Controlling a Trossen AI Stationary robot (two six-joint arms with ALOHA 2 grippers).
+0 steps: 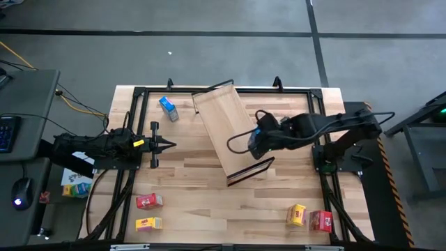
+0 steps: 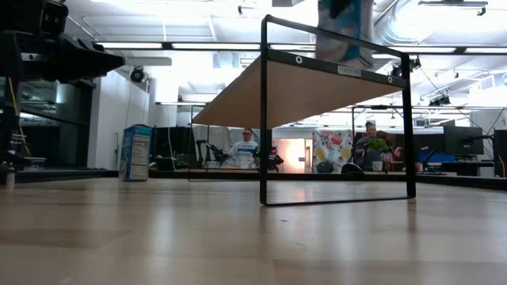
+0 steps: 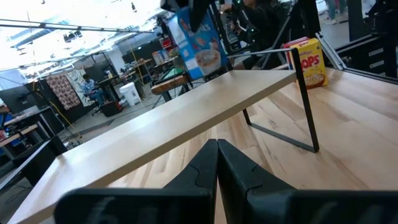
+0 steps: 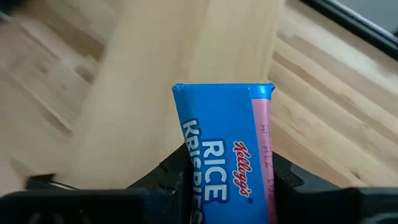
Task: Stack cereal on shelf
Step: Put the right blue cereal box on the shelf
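Even, bright overhead lighting from ceiling strips glaring white in the low view; soft shadow under the shelf [image 2: 293, 91]; tabletop [image 2: 238, 237] foreground out of focus there; right wrist view motion-blurred behind a sharp blue cereal box [image 4: 224, 149].

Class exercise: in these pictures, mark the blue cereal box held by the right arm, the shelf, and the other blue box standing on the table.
held blue cereal box [image 4: 221, 155], right wrist view, printed front.
shelf [image 1: 221, 120], high view, bare board top.
standing blue box [image 2: 136, 153], low view, side panel.
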